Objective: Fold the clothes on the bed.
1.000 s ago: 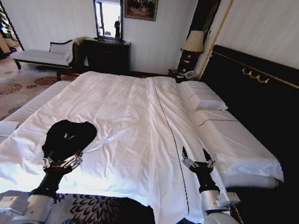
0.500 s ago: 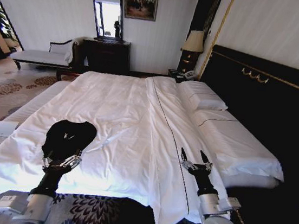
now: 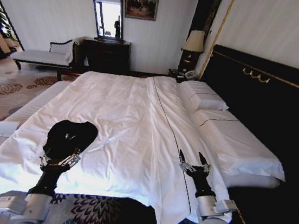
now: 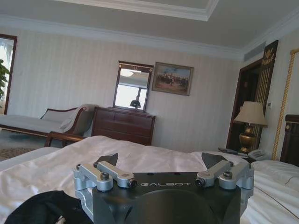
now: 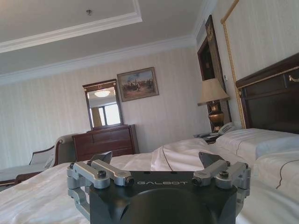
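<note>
Since the earlier frame, my right claw (image 3: pixel 193 160) is sitting slightly lower and nearer the foot edge of the bed (image 3: pixel 138 116), and my left claw (image 3: pixel 58 157) is sitting a little nearer the left side edge; the clothes (image 3: pixel 70 136) are lying as before.

I am holding my left claw with its fingers spread wide, just above the white duvet (image 3: pixel 118 141) near the foot-left corner of the bed, at the near edge of the clothes. I cannot tell whether it is touching the fabric. In the left wrist view the claw (image 4: pixel 161 163) is open, with a fold of the clothes (image 4: pixel 42 210) showing dark beside it.

I am holding my right claw wide open over the duvet near the bed's near long edge, toward the headboard (image 3: pixel 265 104) side, well apart from the clothes. The right wrist view is showing the claw (image 5: pixel 156 161) with fingers parted and nothing between them.

The clothes are lying bunched on the duvet near the foot-left corner.
</note>
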Controlling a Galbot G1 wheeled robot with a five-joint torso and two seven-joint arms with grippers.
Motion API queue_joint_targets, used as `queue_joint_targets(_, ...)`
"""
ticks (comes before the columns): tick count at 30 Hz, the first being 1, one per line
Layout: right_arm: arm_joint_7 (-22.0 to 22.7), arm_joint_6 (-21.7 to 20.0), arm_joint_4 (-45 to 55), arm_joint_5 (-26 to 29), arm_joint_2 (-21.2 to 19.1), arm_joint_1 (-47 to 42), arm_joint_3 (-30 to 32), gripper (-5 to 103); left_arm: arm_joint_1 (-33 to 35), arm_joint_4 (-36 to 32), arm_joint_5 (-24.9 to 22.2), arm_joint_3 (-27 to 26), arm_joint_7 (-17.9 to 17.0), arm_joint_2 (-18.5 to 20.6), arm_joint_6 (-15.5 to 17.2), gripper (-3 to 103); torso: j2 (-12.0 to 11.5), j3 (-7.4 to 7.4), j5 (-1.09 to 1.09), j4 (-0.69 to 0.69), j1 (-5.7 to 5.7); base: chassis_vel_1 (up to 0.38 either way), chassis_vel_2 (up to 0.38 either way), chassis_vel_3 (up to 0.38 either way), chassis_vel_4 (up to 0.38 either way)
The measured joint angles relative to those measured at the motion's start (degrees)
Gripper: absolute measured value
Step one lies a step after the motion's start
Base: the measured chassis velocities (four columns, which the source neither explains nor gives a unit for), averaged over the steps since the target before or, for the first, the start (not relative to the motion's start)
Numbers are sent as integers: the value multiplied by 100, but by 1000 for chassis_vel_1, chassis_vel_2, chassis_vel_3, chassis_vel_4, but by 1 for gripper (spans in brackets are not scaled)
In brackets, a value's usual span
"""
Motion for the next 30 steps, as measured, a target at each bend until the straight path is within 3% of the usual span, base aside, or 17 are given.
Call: queue_joint_targets(30,-161,176,-95,-304,276,-33,-46,100,25,5,51,-20,-12,-11,-167,100,0,0,0,0,0,14,12,-16,-12)
